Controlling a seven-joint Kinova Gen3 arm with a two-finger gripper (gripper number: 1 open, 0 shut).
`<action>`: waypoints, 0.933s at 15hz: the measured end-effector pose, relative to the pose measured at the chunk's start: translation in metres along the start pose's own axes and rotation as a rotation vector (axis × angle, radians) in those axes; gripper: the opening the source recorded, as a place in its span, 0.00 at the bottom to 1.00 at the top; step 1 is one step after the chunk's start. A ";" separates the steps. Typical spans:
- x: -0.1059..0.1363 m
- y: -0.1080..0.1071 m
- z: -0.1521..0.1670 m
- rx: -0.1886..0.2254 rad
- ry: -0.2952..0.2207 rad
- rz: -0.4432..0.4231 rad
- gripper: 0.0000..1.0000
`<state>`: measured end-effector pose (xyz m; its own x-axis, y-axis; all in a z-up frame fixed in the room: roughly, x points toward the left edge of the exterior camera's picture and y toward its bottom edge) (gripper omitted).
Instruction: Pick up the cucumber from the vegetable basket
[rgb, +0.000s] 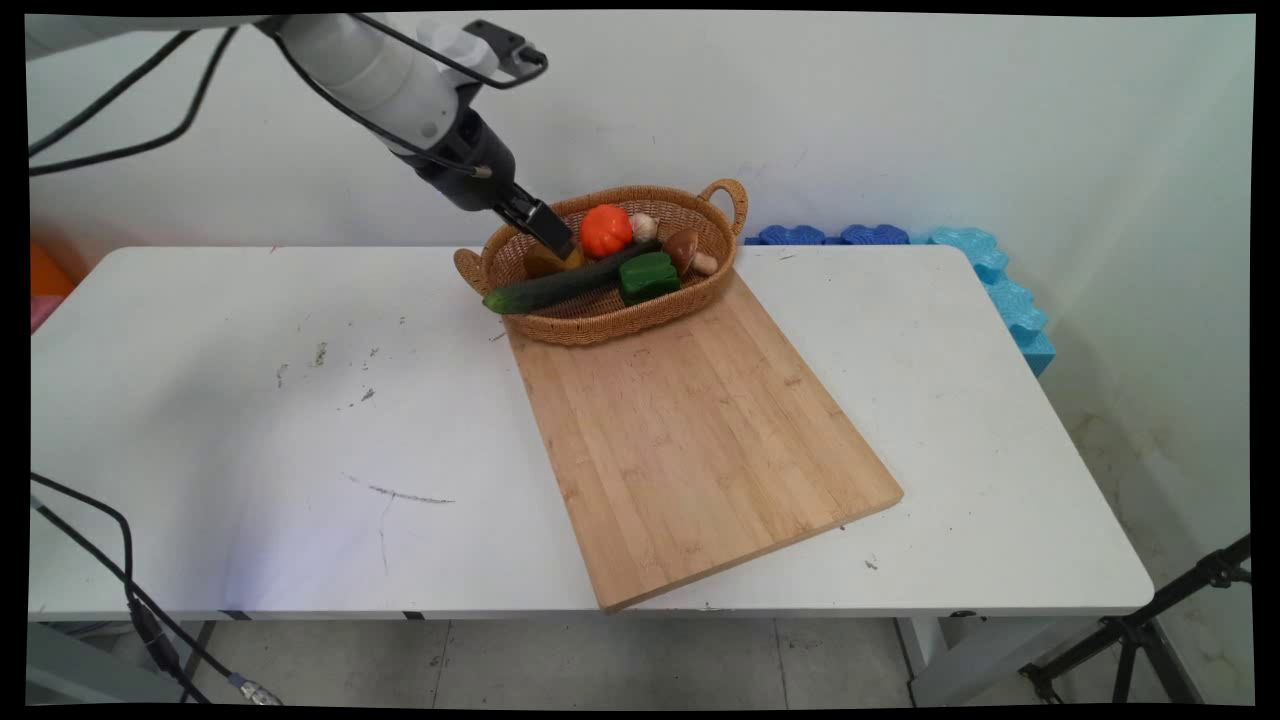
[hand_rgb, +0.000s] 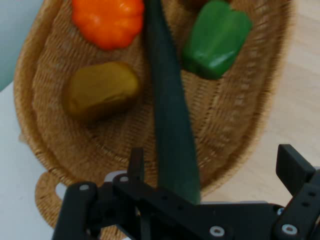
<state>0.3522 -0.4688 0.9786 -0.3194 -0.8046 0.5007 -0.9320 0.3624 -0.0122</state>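
Claw (rgb: 553, 240) open, fingers spread over the basket's (rgb: 600, 325) left end, cucumber (hand_rgb: 170, 130) between them, potato (hand_rgb: 100, 90) just left. Near to far: cutting board (rgb: 690, 440) on the bench (rgb: 250, 450), then basket, pumpkin (rgb: 605, 230) beyond. Judgement: straddle the cucumber squarely, clear of the potato.

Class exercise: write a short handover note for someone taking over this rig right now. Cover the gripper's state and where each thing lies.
Gripper: open, fingers spread, poised over the left end of the wicker basket, holding nothing.
Nearest: the cucumber, lying lengthwise with its tip over the rim, and the potato beside it.
Also in the basket: orange pumpkin, green pepper, mushroom, garlic.
The basket's near edge rests on the bare cutting board.
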 end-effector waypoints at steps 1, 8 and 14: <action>0.003 -0.001 0.007 0.017 -0.022 -0.014 1.00; 0.011 -0.001 0.048 0.094 -0.137 -0.062 1.00; 0.015 0.001 0.076 0.118 -0.181 -0.081 1.00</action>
<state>0.3330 -0.5163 0.9199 -0.2581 -0.9040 0.3409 -0.9661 0.2439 -0.0848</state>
